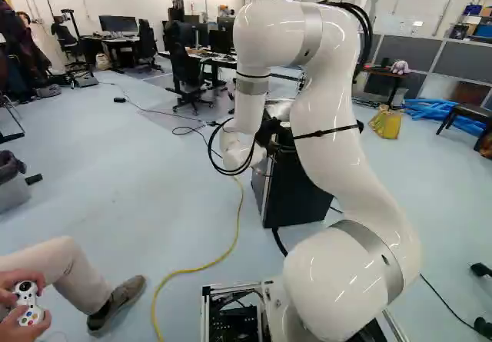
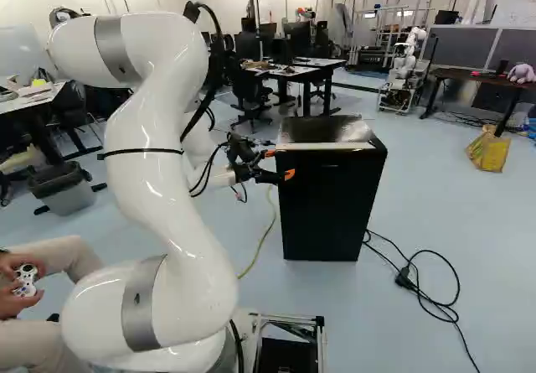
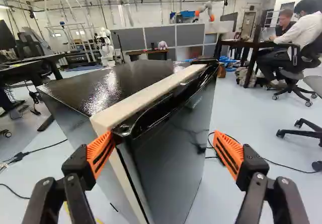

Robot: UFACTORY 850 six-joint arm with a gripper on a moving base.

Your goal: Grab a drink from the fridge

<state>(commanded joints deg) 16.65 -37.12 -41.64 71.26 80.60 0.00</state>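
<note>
Pale floor (image 2: 494, 264) bears black fridge (image 2: 327, 205). We hold claw (image 3: 165, 153) spread at its top corner, one finger (image 3: 102, 151) by edge of door (image 3: 171, 168), likely to pull it open.

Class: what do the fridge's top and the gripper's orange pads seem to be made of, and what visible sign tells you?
The fridge top looks like glossy painted metal or plastic: it throws back bright glare. The orange pads look like matt, flexible rubber or plastic, being ribbed.
</note>
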